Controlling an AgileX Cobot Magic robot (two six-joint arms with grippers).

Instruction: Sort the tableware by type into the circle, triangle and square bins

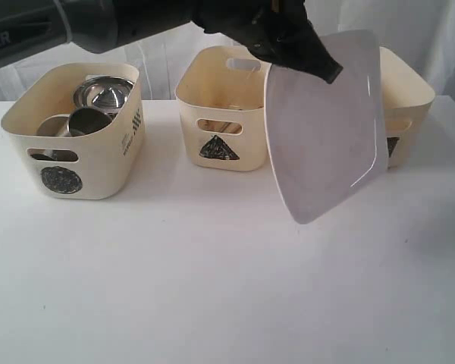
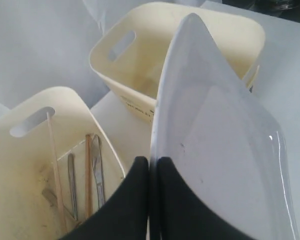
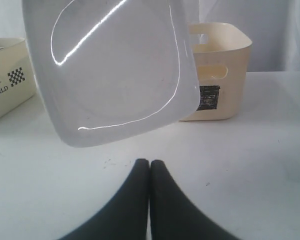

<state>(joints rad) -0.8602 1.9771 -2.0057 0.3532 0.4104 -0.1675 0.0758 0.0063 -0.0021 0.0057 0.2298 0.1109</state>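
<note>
The large white rounded-square plate (image 1: 326,121) hangs tilted in the air, in front of the square bin (image 1: 411,95) and the right side of the triangle bin (image 1: 201,102). My left gripper (image 1: 315,64) reaches across from the upper left and is shut on the plate's top edge (image 2: 220,150), with its fingertips (image 2: 162,165) pinching the rim. Wooden chopsticks (image 2: 88,175) and metal utensils (image 2: 97,167) lie inside the triangle bin (image 2: 20,165). Steel mugs (image 1: 87,121) and a steel bowl (image 1: 104,92) fill the circle bin (image 1: 98,171). My right gripper (image 3: 149,162) is shut on nothing, well above the table, below the plate (image 3: 115,70).
The three cream bins stand in a row along the table's back. The square bin (image 3: 220,55) looks bare inside in the left wrist view (image 2: 140,60). A bin side printed WORLD (image 3: 5,82) shows at the edge of the right wrist view. White table (image 1: 212,288) spreads in front.
</note>
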